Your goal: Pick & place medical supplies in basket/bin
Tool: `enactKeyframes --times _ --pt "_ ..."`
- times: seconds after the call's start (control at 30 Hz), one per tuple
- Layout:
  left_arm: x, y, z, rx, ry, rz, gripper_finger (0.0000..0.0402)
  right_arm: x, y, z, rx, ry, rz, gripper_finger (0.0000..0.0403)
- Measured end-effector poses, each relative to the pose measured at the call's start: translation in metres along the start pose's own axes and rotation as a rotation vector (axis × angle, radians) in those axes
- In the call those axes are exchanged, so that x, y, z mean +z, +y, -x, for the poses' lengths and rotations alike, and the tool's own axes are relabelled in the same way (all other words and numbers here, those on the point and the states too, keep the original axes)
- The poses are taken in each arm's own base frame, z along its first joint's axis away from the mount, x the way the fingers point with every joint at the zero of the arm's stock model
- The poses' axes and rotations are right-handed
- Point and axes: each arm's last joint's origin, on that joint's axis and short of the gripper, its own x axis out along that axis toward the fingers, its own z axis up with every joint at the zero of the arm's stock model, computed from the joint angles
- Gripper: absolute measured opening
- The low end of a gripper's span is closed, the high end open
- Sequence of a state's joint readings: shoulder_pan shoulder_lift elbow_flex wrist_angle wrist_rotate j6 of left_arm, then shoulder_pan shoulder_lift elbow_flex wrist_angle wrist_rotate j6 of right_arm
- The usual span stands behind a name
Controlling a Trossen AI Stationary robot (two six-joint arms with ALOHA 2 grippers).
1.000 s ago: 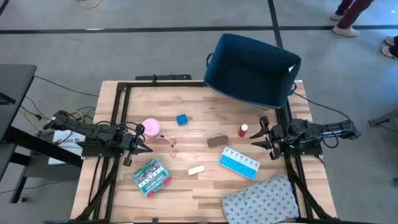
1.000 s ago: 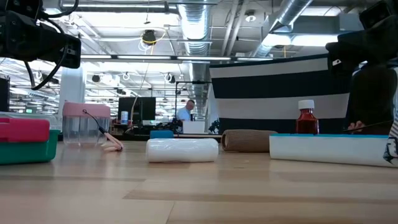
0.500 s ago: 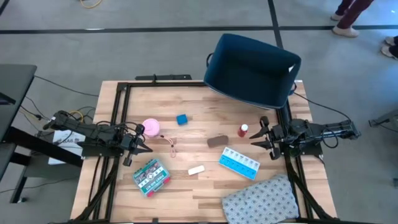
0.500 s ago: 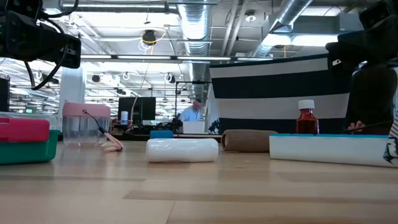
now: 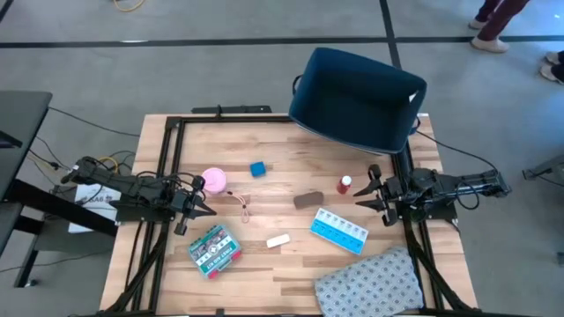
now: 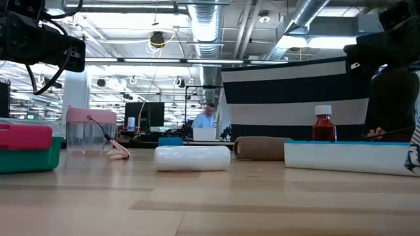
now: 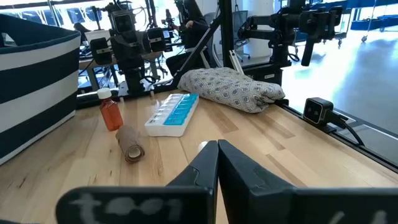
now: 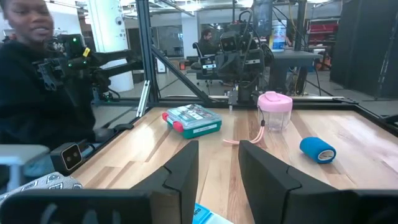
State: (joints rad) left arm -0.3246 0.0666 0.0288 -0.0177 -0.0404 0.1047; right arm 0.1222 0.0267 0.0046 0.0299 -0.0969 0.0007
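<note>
Left gripper at left table edge, fingers closed, empty; right gripper at right edge, fingers parted, empty, just beside bottle; supplies scattered on table; bin at far edge.

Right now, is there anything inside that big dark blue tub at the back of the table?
From above, the navy tub shows only its dark bare inside; no supplies are visible in it. It is tilted, so the part under its near wall is hidden. The low view shows only its striped outside.
</note>
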Motion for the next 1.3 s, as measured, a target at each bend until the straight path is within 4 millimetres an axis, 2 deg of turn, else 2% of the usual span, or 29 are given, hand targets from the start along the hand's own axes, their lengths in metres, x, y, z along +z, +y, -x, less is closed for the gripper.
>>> enactKeyframes --times 1.07,1.3 --pt "0.002 0.000 0.000 0.001 -0.029 0.046 0.0000 0.000 0.000 0.000 0.000 0.000 0.000 0.0108" --pt "0.013 0.001 0.001 0.000 -0.138 0.127 0.0000 0.000 0.000 0.000 0.000 0.000 0.000 0.0108"
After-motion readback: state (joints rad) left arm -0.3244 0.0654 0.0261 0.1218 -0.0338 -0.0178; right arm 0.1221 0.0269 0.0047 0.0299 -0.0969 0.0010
